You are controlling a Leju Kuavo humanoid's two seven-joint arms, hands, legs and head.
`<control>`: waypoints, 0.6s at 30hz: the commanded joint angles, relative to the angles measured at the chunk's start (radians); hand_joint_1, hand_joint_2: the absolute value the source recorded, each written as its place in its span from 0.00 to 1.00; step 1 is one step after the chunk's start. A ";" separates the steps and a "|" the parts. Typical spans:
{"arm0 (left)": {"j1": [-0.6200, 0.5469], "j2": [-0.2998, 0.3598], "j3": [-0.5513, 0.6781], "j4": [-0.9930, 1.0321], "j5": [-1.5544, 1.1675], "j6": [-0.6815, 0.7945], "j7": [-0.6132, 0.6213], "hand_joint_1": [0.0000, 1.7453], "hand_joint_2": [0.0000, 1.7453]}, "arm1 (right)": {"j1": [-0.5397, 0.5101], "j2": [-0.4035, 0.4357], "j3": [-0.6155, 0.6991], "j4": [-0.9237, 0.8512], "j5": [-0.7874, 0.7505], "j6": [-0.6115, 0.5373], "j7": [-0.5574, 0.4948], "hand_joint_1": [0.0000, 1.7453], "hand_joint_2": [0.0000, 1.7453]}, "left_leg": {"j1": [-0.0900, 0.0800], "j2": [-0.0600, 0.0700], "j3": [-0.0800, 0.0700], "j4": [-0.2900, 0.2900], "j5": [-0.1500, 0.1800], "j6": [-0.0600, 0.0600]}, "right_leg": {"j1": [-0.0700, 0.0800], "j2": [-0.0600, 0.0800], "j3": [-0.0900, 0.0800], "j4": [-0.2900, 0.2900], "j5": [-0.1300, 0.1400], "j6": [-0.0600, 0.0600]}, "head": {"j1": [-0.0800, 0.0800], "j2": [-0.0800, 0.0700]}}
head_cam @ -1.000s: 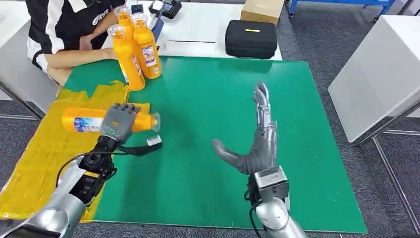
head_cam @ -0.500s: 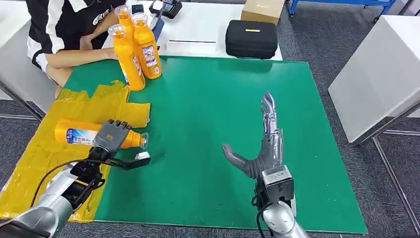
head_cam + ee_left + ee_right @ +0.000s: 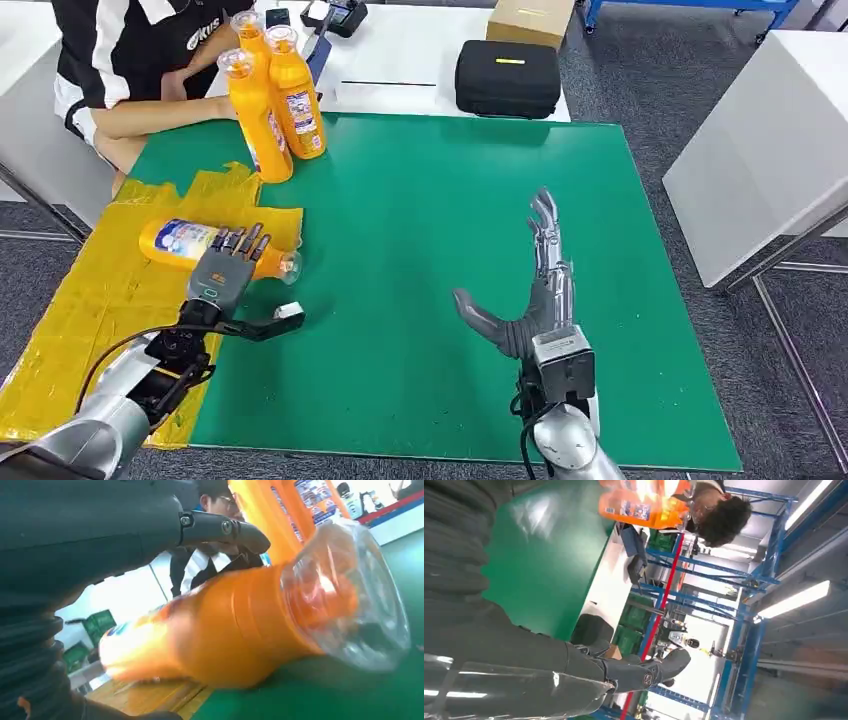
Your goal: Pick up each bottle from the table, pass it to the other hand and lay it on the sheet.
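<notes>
Green surface (image 3: 440, 230), yellow sheet (image 3: 90, 310) at left edge. Bottle (image 3: 195, 243) lies on sheet, cap over sheet's edge. Left hand (image 3: 222, 275) open, fingers spread just above bottle. Right hand (image 3: 530, 290) open, empty. Risk: round bottle rolls off sheet if fingers brush it.

Four orange bottles are in sight: three standing upright in a tight cluster (image 3: 268, 95) at the far left corner of the green worktop (image 3: 440, 260), and one lying on its side (image 3: 200, 243) on the single yellow sheet (image 3: 70, 320). Beyond the green surface there is one black case (image 3: 507, 78) and one cardboard box (image 3: 530, 20). One person (image 3: 130, 60) sits at the far left, and two robot hands are over the worktop, the left hand (image 3: 224, 275) and the right hand (image 3: 530, 290).
</notes>
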 commanded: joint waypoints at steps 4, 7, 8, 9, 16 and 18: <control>-0.007 -0.028 0.099 0.025 0.047 0.046 -0.014 0.00 1.00 | -0.023 0.009 -0.013 0.068 -0.005 0.014 0.013 0.00 1.00 | 0.001 -0.001 0.010 0.001 -0.005 0.001 | 0.002 0.001 0.009 0.001 -0.005 -0.008 | 0.000 0.000; 0.005 -0.061 0.213 -0.021 0.138 0.198 -0.060 0.00 1.00 | -0.015 0.010 -0.021 0.050 -0.003 0.016 0.021 0.00 1.00 | 0.000 -0.001 0.005 0.000 -0.003 0.001 | 0.001 0.000 0.005 0.000 -0.002 -0.005 | 0.000 0.000; 0.024 -0.078 0.276 -0.110 0.197 0.240 -0.103 0.00 1.00 | -0.011 0.008 -0.023 0.039 -0.003 0.014 0.021 0.00 1.00 | 0.001 -0.002 0.007 0.001 -0.004 0.001 | 0.001 -0.001 0.008 0.001 -0.004 -0.006 | 0.000 0.000; 0.075 -0.112 0.394 -0.275 0.245 0.240 -0.192 0.00 1.00 | -0.003 0.005 -0.025 0.023 -0.003 0.010 0.022 0.00 1.00 | 0.001 -0.002 0.003 0.000 -0.002 0.001 | 0.001 -0.002 0.003 0.000 -0.002 -0.004 | 0.000 0.000; 0.237 -0.232 0.434 -0.831 1.080 0.080 -0.610 0.00 1.00 | 0.026 0.001 -0.039 0.017 -0.108 0.008 -0.056 0.00 1.00 | 0.000 -0.004 0.005 0.001 -0.003 0.001 | 0.000 -0.003 0.006 0.000 -0.004 -0.004 | 0.000 0.000; 0.254 -0.220 0.390 -0.878 1.169 0.064 -0.624 0.00 1.00 | 0.029 -0.002 -0.039 0.018 -0.126 -0.004 -0.071 0.00 1.00 | 0.000 -0.001 0.005 0.002 -0.005 0.001 | 0.001 0.000 0.005 0.000 -0.003 -0.005 | 0.000 0.000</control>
